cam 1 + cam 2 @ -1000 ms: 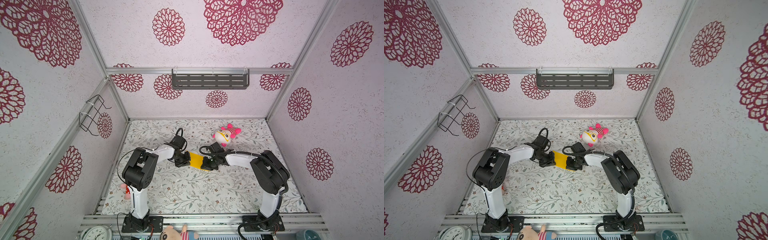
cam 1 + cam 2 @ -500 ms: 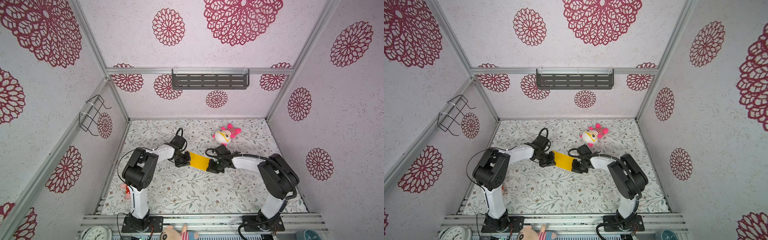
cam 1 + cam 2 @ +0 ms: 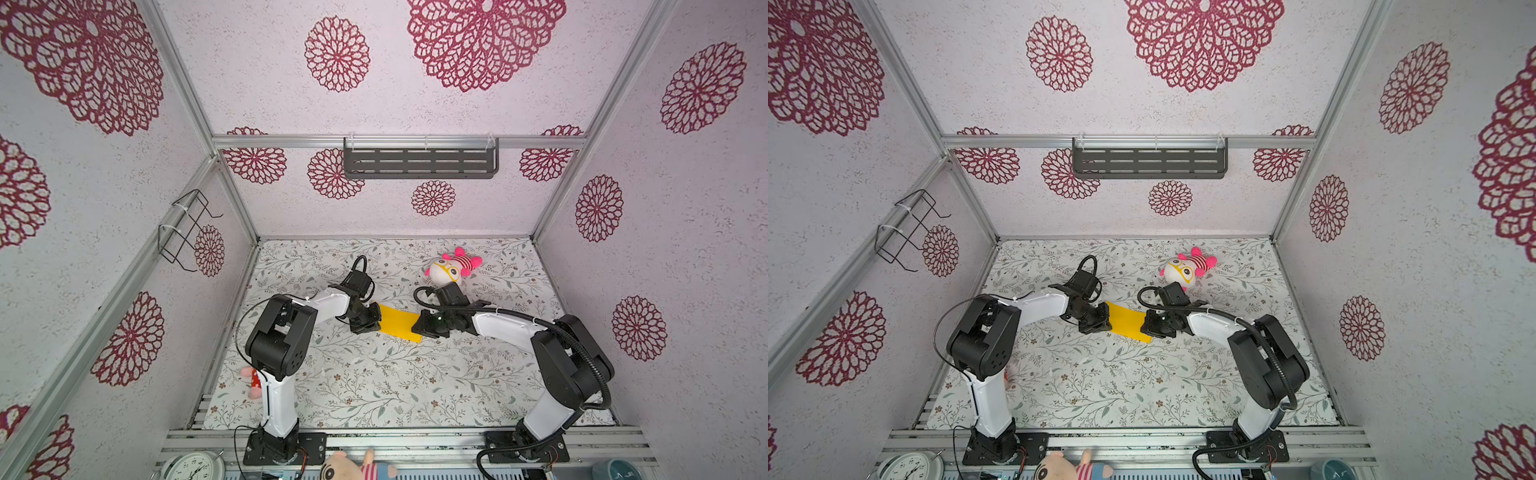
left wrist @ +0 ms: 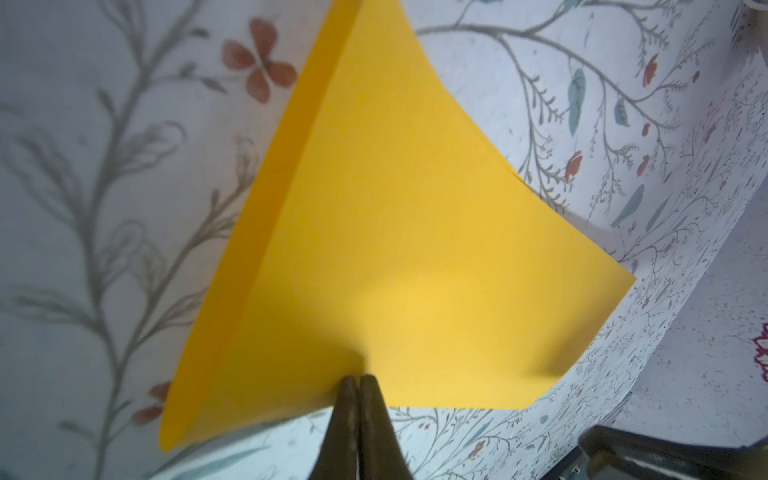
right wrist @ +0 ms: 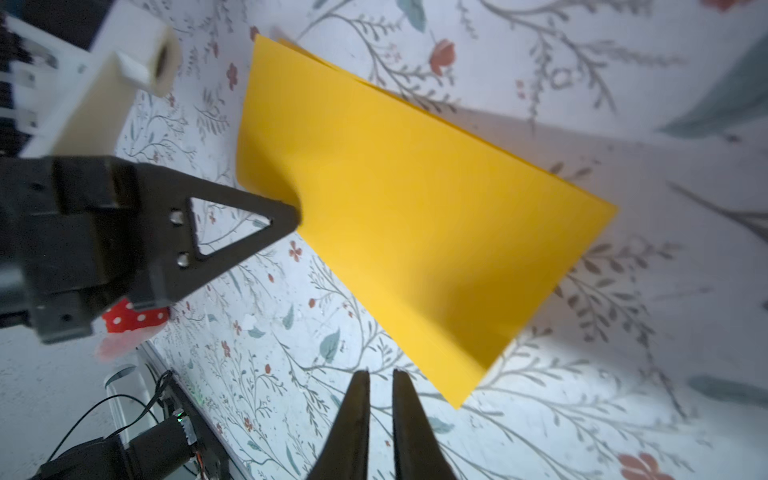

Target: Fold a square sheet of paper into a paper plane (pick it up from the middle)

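Sheet of paper is released by the narrowly parted right gripper and pinched by the left gripper alone; next fold awaited.

Top views: stereo pair set high above the arm bases, facing down toward the back wall; distant; both span the whole table.
Left wrist: looks along the left hand; very close on the yellow paper.
Right wrist: looks along the right hand; close, from the paper's opposite end; left hand in shot.
Shared: paper and floral table, all views.
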